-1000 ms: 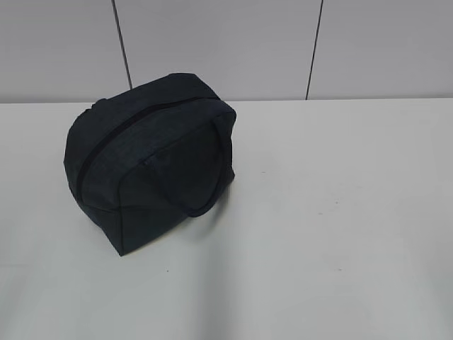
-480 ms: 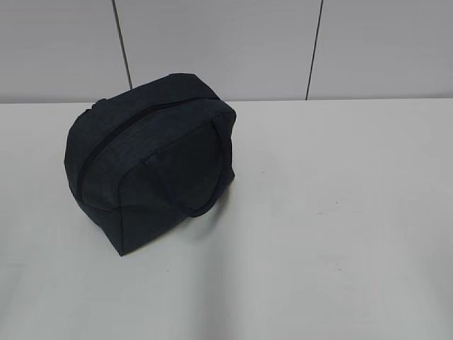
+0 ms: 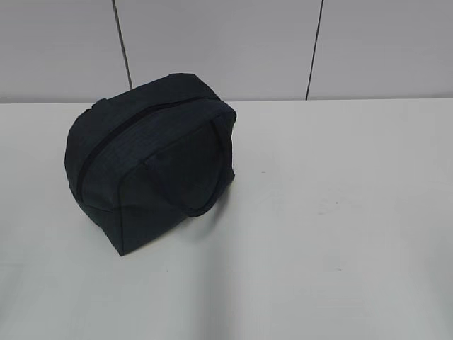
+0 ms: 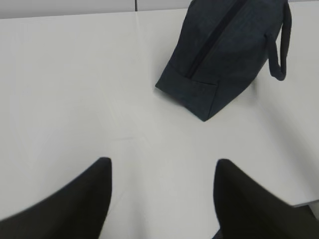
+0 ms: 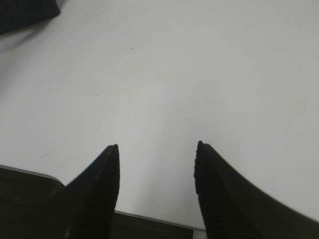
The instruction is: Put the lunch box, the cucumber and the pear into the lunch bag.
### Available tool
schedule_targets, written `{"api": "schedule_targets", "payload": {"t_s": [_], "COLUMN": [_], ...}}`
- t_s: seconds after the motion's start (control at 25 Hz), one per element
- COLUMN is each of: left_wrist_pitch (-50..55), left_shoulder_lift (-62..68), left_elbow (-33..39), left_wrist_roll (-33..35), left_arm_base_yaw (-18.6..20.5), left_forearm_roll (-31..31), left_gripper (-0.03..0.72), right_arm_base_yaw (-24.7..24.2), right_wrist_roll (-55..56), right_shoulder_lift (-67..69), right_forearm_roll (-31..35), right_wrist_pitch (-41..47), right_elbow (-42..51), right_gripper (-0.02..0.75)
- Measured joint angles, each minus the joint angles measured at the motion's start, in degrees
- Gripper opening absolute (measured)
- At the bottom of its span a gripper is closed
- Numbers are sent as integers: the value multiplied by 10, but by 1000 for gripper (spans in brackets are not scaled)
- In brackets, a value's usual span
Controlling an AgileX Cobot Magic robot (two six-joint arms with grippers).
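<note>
1. The lunch bag [image 3: 148,166] sits zipped shut on the white table [image 3: 340,227], left of centre toward the far edge.
2. The left gripper [image 4: 162,167] hovers spread wide, empty, near the bag.
3. The right gripper [image 5: 157,149] is likewise spread and empty over bare table.

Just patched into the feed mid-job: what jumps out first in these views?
The dark navy lunch bag dominates, sitting zipped shut on the left of the white table, one looped handle draped down its side. Both grippers, left and right, are open over bare table, holding nothing. No lunch box, cucumber or pear shows in any view.
</note>
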Motion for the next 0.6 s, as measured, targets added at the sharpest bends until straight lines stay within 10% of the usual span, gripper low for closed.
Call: {"api": "schedule_targets", "payload": {"t_s": [0.6], "left_wrist_pitch": [0], "left_shoulder_lift": [0], "left_elbow": [1], "left_wrist_roll": [-1], "left_arm_base_yaw": [103], "left_forearm_roll": [0], "left_gripper": [339], "right_arm_base_yaw": [-20], "right_wrist_roll": [0], "right_shoulder_lift": [0], "right_forearm_roll": [0], "right_wrist_pitch": [0], "right_elbow": [0], "right_gripper": [389]}}
